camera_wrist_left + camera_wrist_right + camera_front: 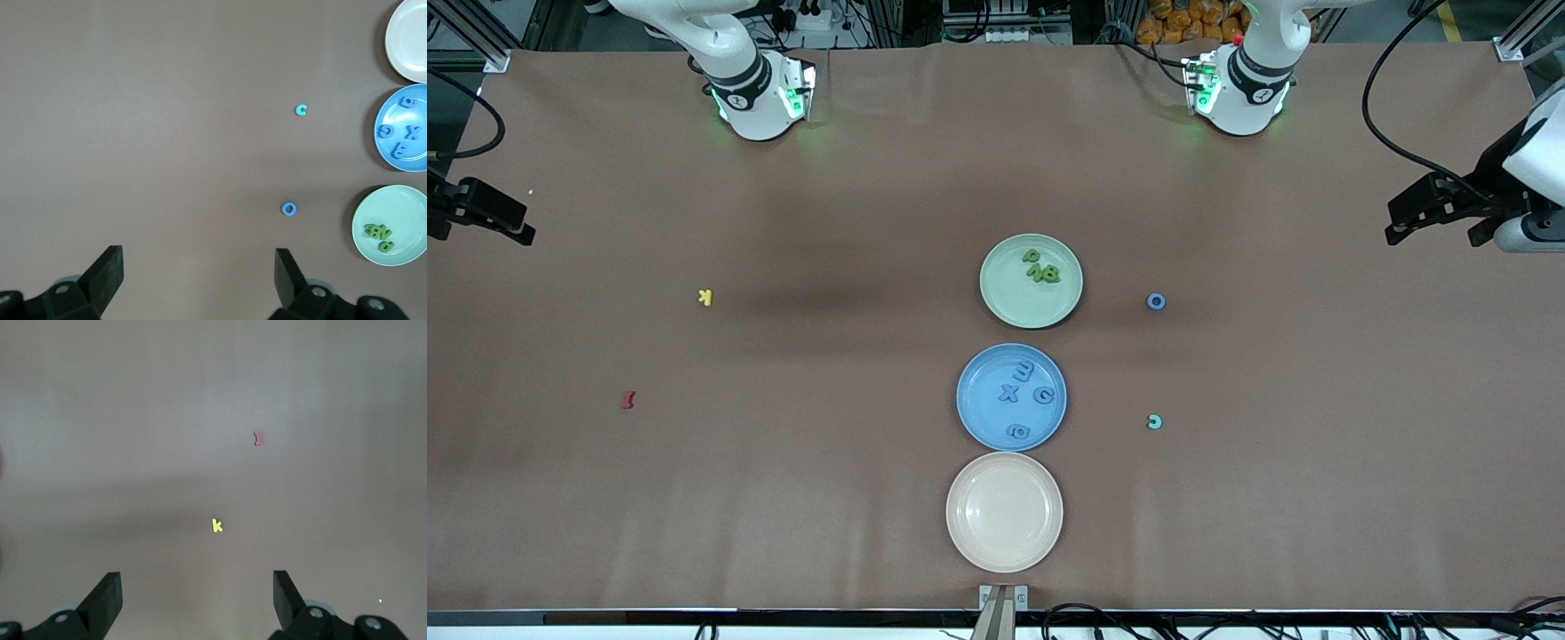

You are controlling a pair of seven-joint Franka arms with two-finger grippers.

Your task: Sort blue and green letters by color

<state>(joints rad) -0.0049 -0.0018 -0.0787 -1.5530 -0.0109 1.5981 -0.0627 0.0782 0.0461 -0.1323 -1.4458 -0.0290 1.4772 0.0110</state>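
Three green letters [1041, 266] lie in the pale green plate [1018, 300]. Several blue letters [1024, 389] lie in the blue plate [978, 416]. A blue O [1156, 301] lies on the table beside the green plate, toward the left arm's end. A teal C [1154, 421] lies nearer the front camera, beside the blue plate. My left gripper [1432, 231] is open and empty, high over the left arm's end; its wrist view [199, 267] shows the O [289, 209] and C [301, 110]. My right gripper [480, 231] is open and empty over the right arm's end.
An empty cream plate [1004, 511] stands nearest the front camera, in line with the other two plates. A yellow K [705, 298] and a dark red letter [628, 400] lie toward the right arm's end; both show in the right wrist view, the K [217, 525] and the red letter [259, 439].
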